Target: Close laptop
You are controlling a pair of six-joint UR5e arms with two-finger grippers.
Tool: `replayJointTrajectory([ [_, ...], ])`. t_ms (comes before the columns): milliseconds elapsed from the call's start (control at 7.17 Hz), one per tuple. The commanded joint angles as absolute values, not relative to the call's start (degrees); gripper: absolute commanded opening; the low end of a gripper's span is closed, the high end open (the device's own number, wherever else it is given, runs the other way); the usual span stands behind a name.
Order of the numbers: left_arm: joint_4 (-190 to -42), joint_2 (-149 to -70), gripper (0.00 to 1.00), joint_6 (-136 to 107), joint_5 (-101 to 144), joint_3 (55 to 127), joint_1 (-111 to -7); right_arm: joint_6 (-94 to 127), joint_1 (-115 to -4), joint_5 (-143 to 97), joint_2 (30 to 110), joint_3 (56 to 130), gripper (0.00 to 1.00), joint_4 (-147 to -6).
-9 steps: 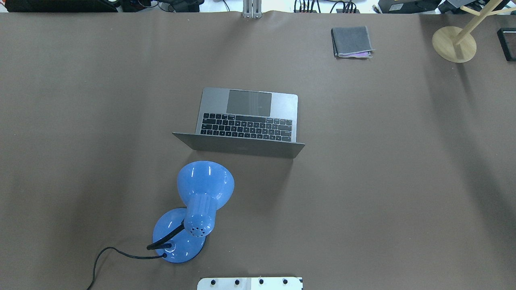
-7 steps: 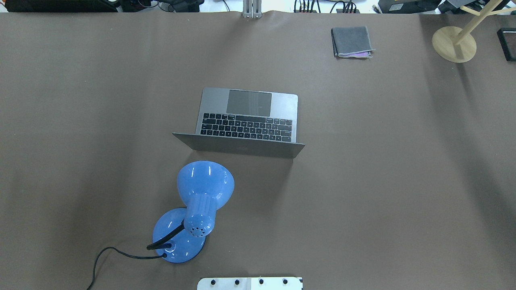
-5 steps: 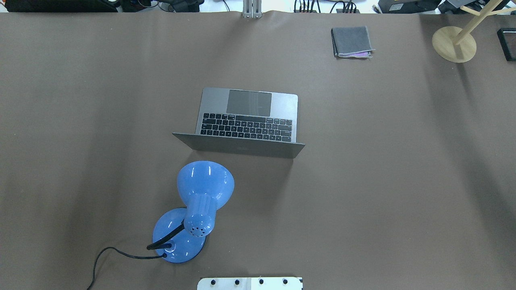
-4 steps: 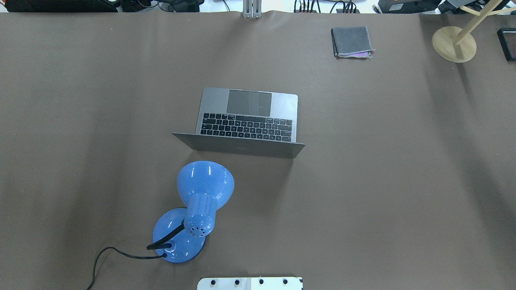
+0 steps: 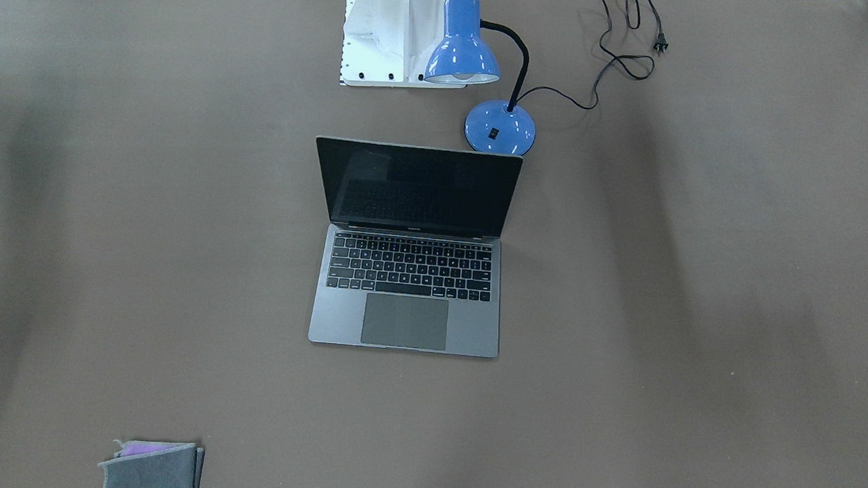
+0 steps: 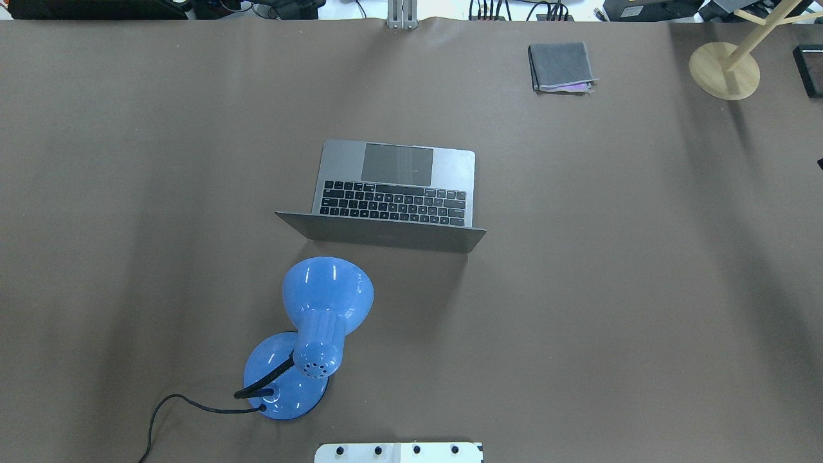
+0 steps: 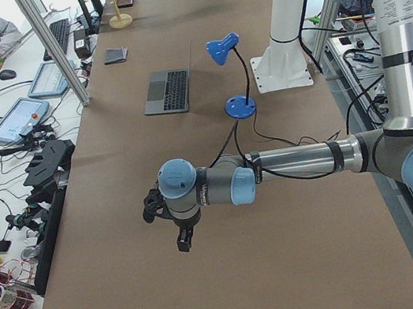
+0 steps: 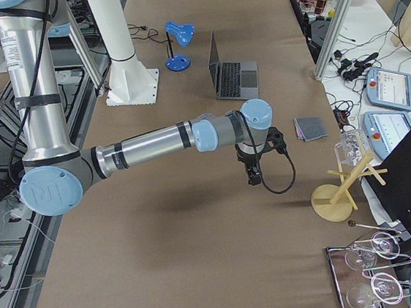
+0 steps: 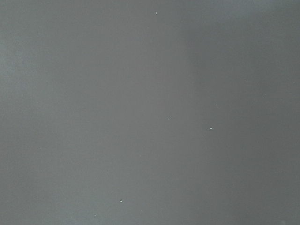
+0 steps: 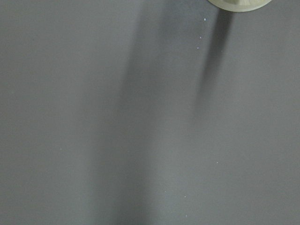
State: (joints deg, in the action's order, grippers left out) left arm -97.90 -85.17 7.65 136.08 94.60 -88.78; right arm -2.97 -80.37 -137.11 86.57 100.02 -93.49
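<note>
Laptop: open in the middle of the table, the laptop has its keyboard and trackpad facing away from the robot.
Lid: the lid stands roughly upright, its grey back turned to the robot and its black screen to the far side.
Lamp: a blue desk lamp sits on the robot's side of the lid, toward its left, near the lid but not touching it.
Left gripper: the left gripper hangs over bare table near the left end, well apart from the laptop; I cannot tell whether its jaws are released or clenched.
Right gripper: the right gripper hangs over bare table toward the right end, also well apart from the laptop; its jaws cannot be read either.
Step in hand: the approach looks to be at its start, since nothing touches the laptop and the lid is fully up.
Next move: one arm probably has to reach the lid's top edge and push it away from the robot, down onto the keyboard.
Care: the right arm seems to have the freer path, as the lamp crowds the left side.
</note>
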Motion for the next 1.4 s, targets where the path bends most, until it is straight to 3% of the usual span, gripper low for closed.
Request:
replayJointTrajectory([
  [0, -97.9, -85.2, 0.96, 6.9, 136.1, 94.8, -88.8, -3.0, -80.2, -137.6, 86.6, 100.1, 1.0, -93.5],
  [140, -97.9, -85.3, 0.92, 7.0, 136.0, 94.9, -88.8, -3.1, -80.2, -136.6, 86.7, 100.0, 1.0, -93.5],
  [977, -97.6, -85.7, 0.98, 6.0, 136.3, 94.6, -88.8, 1.3, -80.0, -135.4, 87.5, 103.7, 1.0, -93.4],
  [1256, -97.7, -86.0, 0.98, 6.2, 136.0, 95.1, -88.8, 4.5, -77.7, -135.8, 87.7, 108.3, 0.94, -93.5],
])
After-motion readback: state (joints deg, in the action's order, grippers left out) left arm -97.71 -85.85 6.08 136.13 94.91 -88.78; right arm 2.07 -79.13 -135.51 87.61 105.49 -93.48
